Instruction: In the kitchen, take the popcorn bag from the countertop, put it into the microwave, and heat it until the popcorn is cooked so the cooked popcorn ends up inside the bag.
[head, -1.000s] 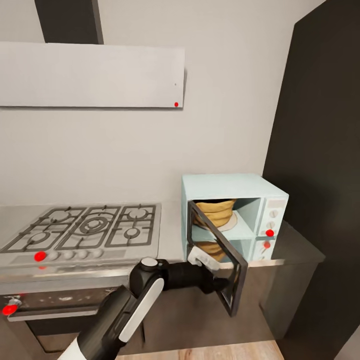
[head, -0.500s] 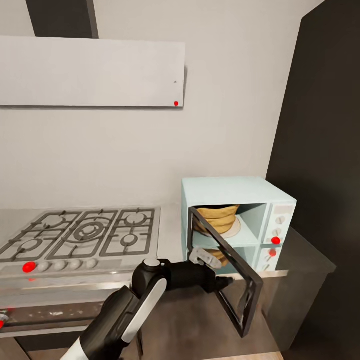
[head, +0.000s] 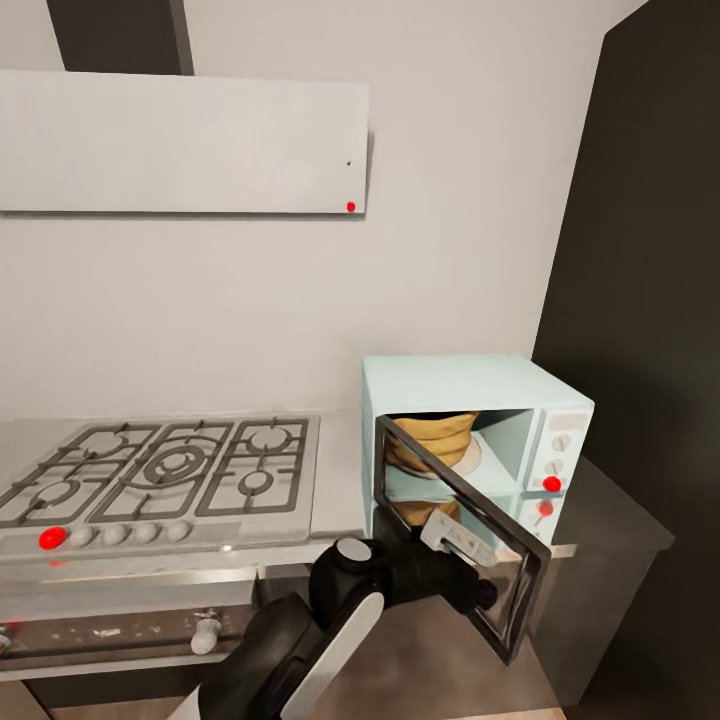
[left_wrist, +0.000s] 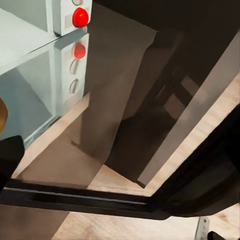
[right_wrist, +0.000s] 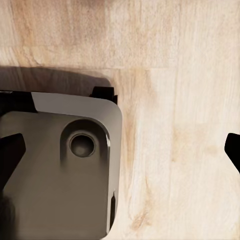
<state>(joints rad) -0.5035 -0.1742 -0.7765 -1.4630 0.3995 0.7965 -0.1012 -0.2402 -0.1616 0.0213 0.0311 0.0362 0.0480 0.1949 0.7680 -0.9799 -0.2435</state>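
standing at the kitchen's grey table (head: 345, 480), the robot faces a pale mint-blue microwave (head: 470, 380) set at the table's right end, beside a steel gas hob (head: 165, 470). the microwave's dark glass door (head: 465, 535) hangs partly open, swung out toward the robot. the orange-tan popcorn bag (head: 432, 440) sits inside the cavity on a pale round plate, seen past and through the door glass. the left gripper (head: 482, 598) reaches low from the robot's left arm and is at the outer face of the door, near its lower edge; whether its fingers are wide or narrow cannot be told from these views. the right wrist view looks down on wooden floor (right_wrist: 170, 75) and part of the robot's base, with dark tips of the right gripper at either edge of the view, which suggests spread fingers holding nothing. the bag looks already loaded, so the step in hand is judged to be closing the door. next, a push should swing it fully shut, then the microwave must be started.
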